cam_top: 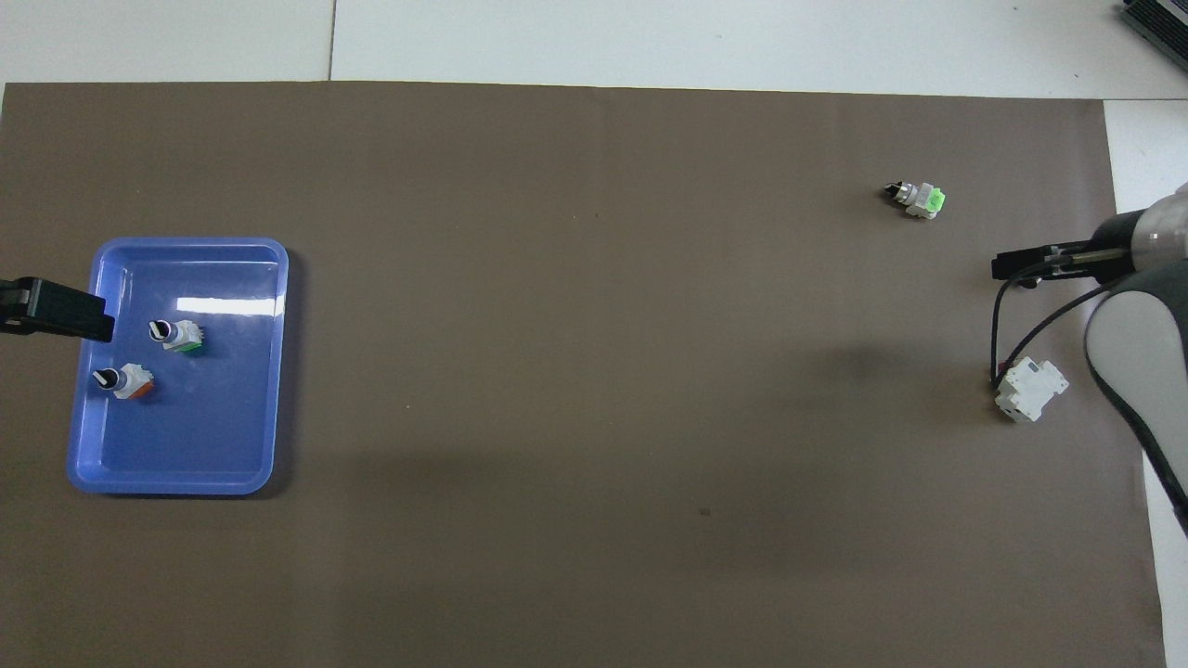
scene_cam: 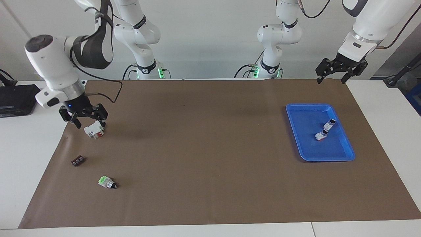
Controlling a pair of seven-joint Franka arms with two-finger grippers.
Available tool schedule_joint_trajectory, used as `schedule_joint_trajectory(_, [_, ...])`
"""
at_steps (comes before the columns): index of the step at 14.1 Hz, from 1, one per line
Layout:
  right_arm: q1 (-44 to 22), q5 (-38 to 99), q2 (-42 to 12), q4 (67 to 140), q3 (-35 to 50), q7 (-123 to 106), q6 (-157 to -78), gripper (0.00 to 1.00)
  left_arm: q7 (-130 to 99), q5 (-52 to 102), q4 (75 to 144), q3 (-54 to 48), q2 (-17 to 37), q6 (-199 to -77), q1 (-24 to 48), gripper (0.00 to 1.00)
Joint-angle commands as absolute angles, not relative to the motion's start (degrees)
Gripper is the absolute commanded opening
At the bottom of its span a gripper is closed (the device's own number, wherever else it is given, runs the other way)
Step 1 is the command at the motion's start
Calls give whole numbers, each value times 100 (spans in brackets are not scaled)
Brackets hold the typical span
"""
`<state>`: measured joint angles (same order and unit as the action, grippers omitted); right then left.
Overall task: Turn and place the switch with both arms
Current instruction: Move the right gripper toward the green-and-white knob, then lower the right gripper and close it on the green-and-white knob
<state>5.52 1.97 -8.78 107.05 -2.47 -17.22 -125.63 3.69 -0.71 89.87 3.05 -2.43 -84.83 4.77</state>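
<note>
Brown paper mat (scene_cam: 210, 148) covers my table. Blue plastic tray (scene_cam: 342, 155) at my left arm's end holds two small switch parts; overhead view shows their black knobs, one green base, one orange. My right gripper (scene_cam: 86, 118) hangs over white block with red tab (scene_cam: 93, 130), fingers apart; not touching it. My left gripper (scene_cam: 332, 77) waits raised, fingers spread, empty. Flat dark piece (scene_cam: 78, 161) visible in facing view only. Switch (scene_cam: 107, 182) lies farther out, untouched, green face, black knob.

Right pincer (scene_cam: 87, 118) low, fingers spread, wrist tilted; left pincer (scene_cam: 340, 70) raised, fingers likewise spread.
</note>
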Motion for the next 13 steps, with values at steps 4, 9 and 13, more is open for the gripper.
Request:
schedule_joint_trajectory(4, [668,308,-2617,9748,-150,-4373,-13727,100,387,-158,9185,290,-413,-8552,439,100])
schedule_joint_trajectory(9, [721,308,-3409,8975,52,-5632,-13728,100,387,-158,9185,290,-413,-8552,439,100])
schedule_joint_trajectory(13, [1002,798,-3612,8947,246,-6458,-13720,100,387,-158,9185,290,-413,-8552,439,100])
